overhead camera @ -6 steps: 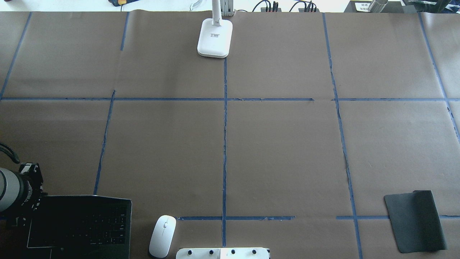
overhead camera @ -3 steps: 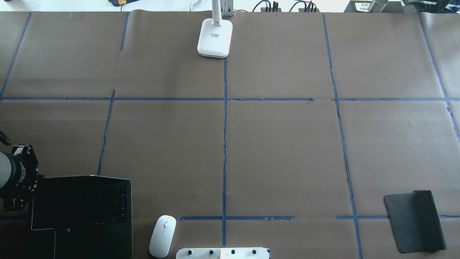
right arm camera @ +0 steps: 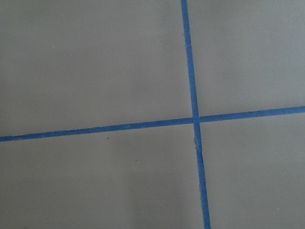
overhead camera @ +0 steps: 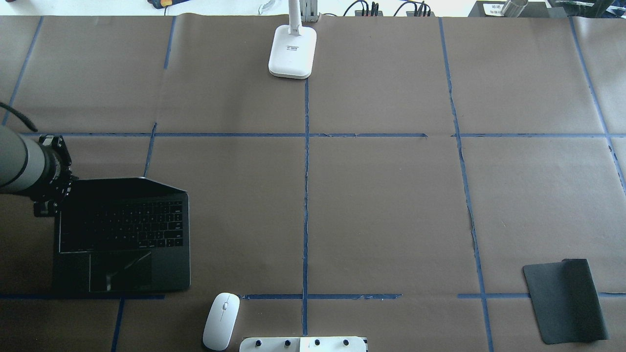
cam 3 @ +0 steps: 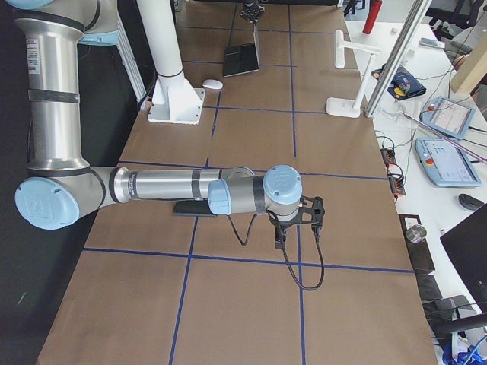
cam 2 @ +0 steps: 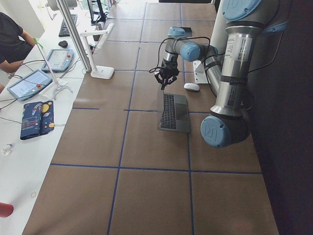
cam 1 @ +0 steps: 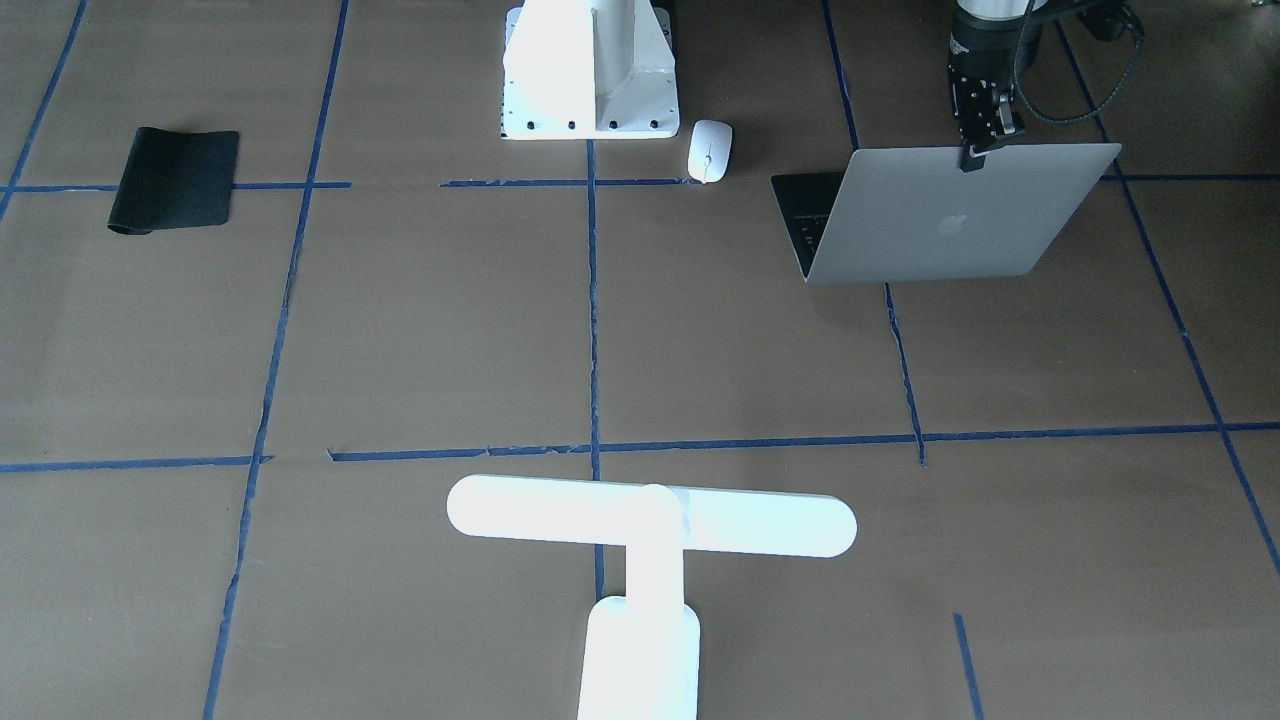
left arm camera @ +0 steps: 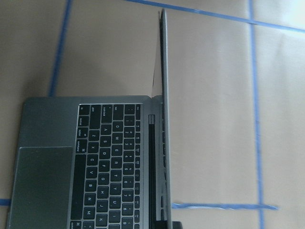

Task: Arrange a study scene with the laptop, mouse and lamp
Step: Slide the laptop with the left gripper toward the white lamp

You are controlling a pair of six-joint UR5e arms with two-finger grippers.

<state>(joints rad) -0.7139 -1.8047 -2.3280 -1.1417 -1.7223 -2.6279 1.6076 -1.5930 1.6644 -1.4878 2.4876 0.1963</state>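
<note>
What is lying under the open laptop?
Only the brown paper; a blue tape line runs in under the laptop and out again. The covered stretch cannot be seen.

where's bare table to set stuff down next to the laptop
Wide bare paper runs from the laptop across to the mouse pad, and back to the lamp. Crowded: the near edge by mouse and pedestal; left gripper holds the lid.
</note>
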